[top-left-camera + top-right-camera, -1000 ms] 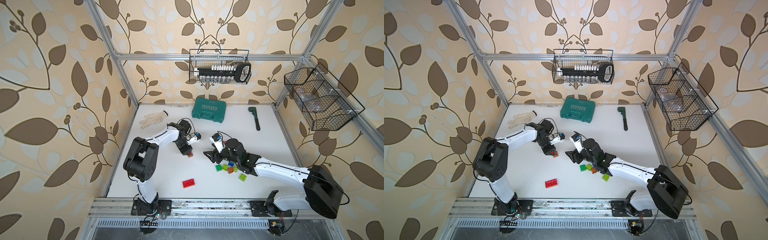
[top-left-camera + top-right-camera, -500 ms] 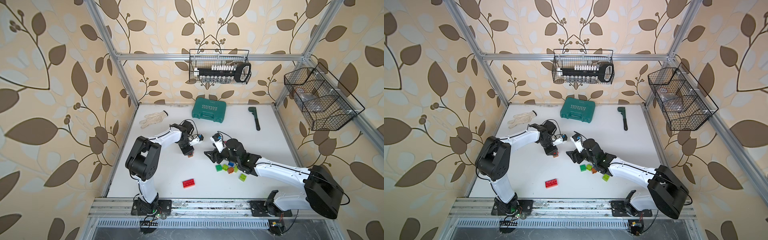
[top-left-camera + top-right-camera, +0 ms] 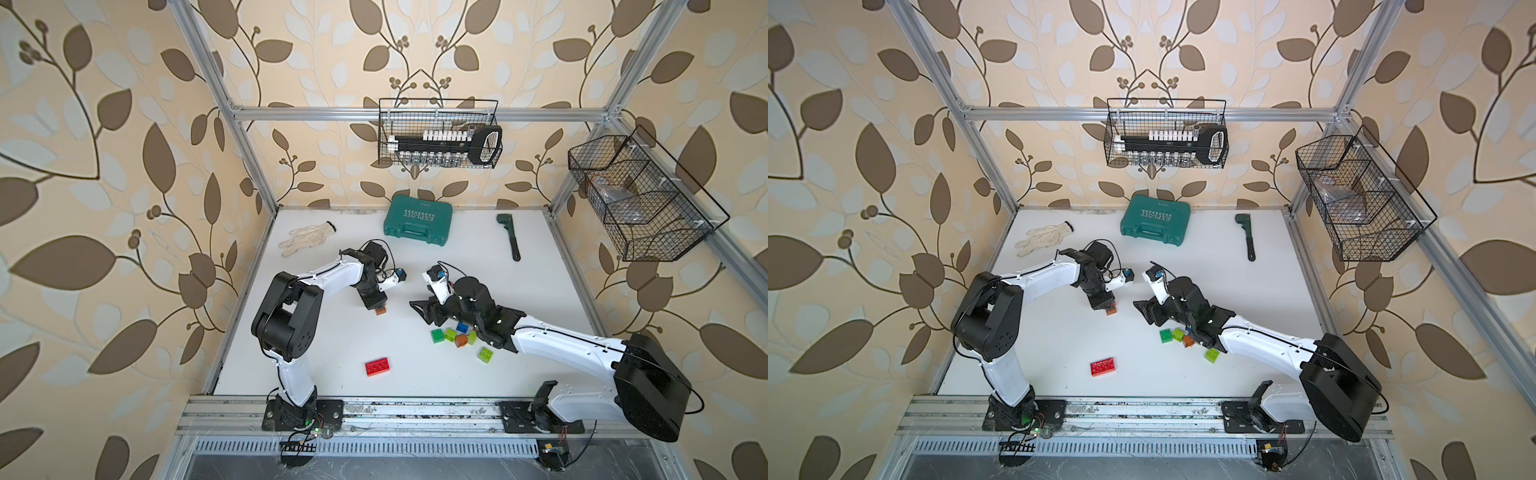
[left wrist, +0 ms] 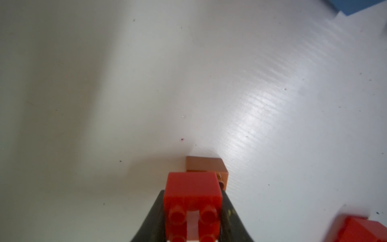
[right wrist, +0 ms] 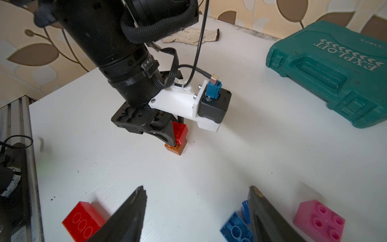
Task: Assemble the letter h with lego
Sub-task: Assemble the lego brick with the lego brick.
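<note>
My left gripper (image 4: 192,193) is shut on a small red lego brick (image 4: 192,188). That brick (image 5: 180,131) sits on an orange brick (image 5: 174,149) that stands on the white table, partly offset from it. Both top views show this gripper (image 3: 376,305) pointing straight down at mid-table. My right gripper (image 5: 196,188) stands open and holds nothing, low over the table to the right (image 3: 419,309). Towards the front edge from it lie loose bricks: green (image 3: 436,335), lime (image 3: 485,354), orange (image 3: 460,340) and blue (image 5: 236,230). A pink brick (image 5: 319,220) lies beside its finger.
A long red brick (image 3: 378,367) lies nearer the front edge. At the back of the table are a teal case (image 3: 417,220), a white glove (image 3: 307,239) and a dark green tool (image 3: 510,237). Wire baskets (image 3: 438,137) hang on the walls.
The left arm's elbow has shifted slightly to the right while its gripper stays over the orange brick. The right arm has shifted slightly to the right.
</note>
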Motion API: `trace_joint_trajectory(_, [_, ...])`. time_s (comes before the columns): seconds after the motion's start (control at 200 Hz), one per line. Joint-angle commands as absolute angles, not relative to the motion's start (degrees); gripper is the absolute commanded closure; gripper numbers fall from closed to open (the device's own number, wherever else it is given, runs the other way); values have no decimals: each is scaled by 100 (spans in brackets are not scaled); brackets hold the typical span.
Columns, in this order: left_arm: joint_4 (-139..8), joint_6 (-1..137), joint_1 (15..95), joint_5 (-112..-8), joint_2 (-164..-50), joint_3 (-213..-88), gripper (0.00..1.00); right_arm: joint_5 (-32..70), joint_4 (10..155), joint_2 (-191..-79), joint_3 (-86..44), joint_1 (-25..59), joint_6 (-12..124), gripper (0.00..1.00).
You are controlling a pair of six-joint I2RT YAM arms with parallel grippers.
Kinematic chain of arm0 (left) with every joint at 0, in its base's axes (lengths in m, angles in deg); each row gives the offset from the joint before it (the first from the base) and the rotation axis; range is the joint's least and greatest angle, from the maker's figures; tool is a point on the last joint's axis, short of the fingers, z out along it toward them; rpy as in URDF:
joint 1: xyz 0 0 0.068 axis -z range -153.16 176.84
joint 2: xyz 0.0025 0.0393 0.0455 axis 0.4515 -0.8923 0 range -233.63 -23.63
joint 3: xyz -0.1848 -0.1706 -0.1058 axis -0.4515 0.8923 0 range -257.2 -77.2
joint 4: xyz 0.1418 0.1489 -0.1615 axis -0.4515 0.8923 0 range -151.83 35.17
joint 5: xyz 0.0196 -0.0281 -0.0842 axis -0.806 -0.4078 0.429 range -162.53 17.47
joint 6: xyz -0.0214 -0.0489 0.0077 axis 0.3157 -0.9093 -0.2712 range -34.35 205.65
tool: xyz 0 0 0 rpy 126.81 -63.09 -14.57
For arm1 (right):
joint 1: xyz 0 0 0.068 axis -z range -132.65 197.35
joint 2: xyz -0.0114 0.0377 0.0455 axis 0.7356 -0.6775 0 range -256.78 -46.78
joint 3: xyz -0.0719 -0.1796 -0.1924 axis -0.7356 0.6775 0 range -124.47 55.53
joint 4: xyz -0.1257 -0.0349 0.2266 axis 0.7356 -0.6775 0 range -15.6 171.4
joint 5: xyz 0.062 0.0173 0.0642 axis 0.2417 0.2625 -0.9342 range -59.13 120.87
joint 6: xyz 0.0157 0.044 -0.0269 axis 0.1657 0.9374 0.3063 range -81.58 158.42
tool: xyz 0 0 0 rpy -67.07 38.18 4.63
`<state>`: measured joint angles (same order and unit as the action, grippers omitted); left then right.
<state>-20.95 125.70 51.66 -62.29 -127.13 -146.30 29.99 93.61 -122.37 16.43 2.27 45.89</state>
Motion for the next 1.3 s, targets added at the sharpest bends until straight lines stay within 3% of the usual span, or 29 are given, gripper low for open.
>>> trace_joint_trajectory(0.0, [-1684, 12722, 5215, -6053, -12611, -14422, 69, 2973, 9219, -12270, 1502, 262, 4563, 28])
trace_joint_trajectory(0.27, [-1592, 12721, 5215, -5905, -12576, -14445, 69, 2912, 9084, -12382, 1362, 285, 4528, 28])
trace_joint_trajectory(0.57, [-1882, 12946, 5364, -6605, -12838, -14209, 71, 3027, 8978, -12591, 1253, 345, 4639, 27])
trace_joint_trajectory(1.295, [-1955, 13116, 5883, -7044, -13448, -14272, 74, 2700, 7745, -12569, 976, 1073, 5556, 28])
